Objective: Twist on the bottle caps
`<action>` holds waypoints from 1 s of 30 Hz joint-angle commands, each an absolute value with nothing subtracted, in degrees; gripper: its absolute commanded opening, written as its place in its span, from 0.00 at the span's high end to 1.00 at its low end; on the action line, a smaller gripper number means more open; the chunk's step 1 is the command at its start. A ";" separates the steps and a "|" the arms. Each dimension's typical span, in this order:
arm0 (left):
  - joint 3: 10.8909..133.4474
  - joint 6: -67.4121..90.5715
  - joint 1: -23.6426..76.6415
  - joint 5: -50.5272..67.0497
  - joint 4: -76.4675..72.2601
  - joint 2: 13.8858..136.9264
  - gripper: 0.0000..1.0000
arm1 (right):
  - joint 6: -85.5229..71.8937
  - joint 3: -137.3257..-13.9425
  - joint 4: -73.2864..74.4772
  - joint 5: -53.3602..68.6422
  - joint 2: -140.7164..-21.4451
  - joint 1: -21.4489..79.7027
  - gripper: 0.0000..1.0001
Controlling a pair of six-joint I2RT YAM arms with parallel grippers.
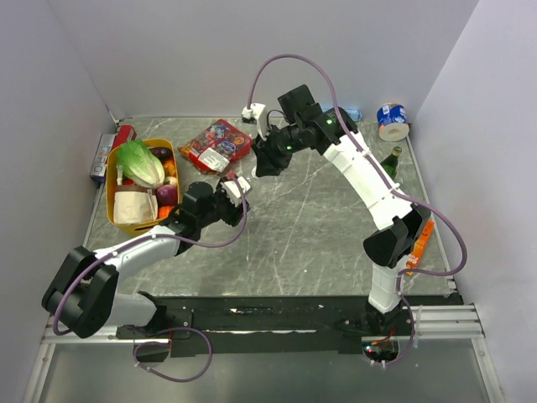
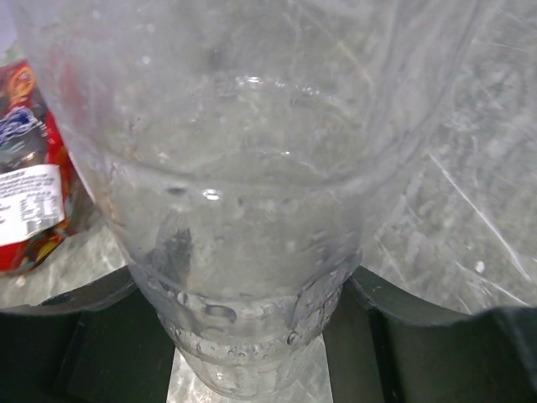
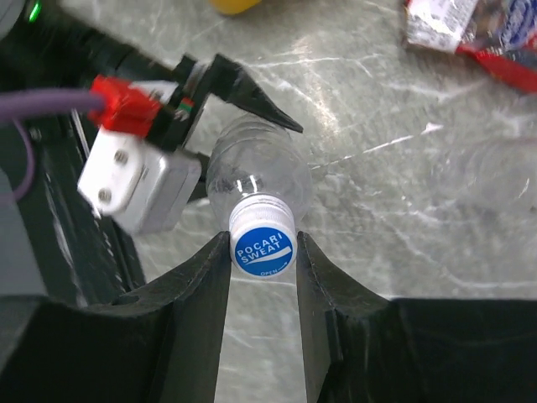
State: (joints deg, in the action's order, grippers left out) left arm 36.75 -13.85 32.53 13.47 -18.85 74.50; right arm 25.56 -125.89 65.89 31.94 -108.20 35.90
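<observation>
My left gripper [image 1: 237, 186] is shut on a clear plastic bottle [image 2: 243, 168], whose body fills the left wrist view between the two dark fingers [image 2: 101, 336]. In the right wrist view the same bottle [image 3: 256, 172] stands upright with a blue-topped cap [image 3: 263, 248] reading "Pocari Sweat" on its neck. My right gripper [image 3: 263, 253] is over it, with its fingers pressed on both sides of the cap; in the top view it [image 1: 262, 168] sits just right of the left gripper. A second clear bottle [image 3: 487, 172] shows faintly on the table. The other cap is out of view.
A yellow basket [image 1: 138, 225] of vegetables stands at the left, with a red can [image 1: 124, 134] behind it. A red snack packet [image 1: 216, 144] lies at the back. A blue-and-white tin [image 1: 392, 122] and a green bottle [image 1: 391, 161] are at the back right.
</observation>
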 commanded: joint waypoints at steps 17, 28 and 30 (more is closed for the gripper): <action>37.71 -12.04 34.89 1.32 -27.34 73.65 0.99 | 4.65 -128.58 66.53 31.20 -112.41 36.56 0.69; 38.14 -12.31 34.54 4.38 -23.21 77.08 0.99 | 14.92 -126.58 70.30 36.56 -103.38 29.36 0.14; 39.19 -13.27 34.10 7.02 -21.63 77.25 0.99 | 22.45 -121.83 72.59 36.56 -101.00 28.74 0.12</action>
